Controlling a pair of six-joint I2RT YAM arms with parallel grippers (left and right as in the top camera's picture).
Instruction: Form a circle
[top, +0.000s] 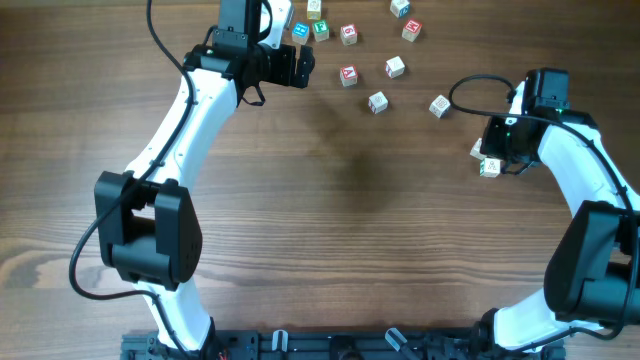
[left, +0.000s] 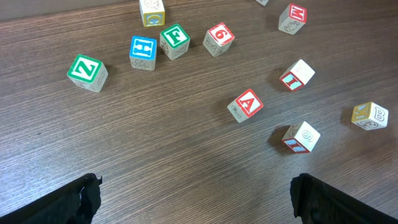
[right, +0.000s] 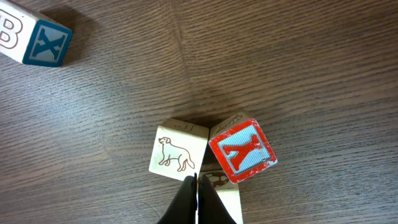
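The small wooden letter cubes for the circle lie loosely scattered across the far half of the table, forming no ring. My left gripper (top: 306, 67) (left: 199, 202) stands wide open and empty, high over bare wood. In front of it lie a red A cube (left: 245, 104), a green Z cube (left: 87, 71), a blue H cube (left: 143, 52) and a green F cube (left: 175, 41). My right gripper (top: 487, 155) (right: 196, 186) is shut, holding nothing. Its tip rests against a tight cluster: a dog-picture cube (right: 179, 149), a red-framed letter cube (right: 242, 151) and a ball-picture cube (right: 225, 190).
A blue X cube (right: 37, 38) lies apart at the right wrist view's upper left. More cubes sit near the far edge (top: 400, 8). A yellow B cube (left: 370, 116) and a red I cube (left: 296, 74) lie to the right of the left gripper.
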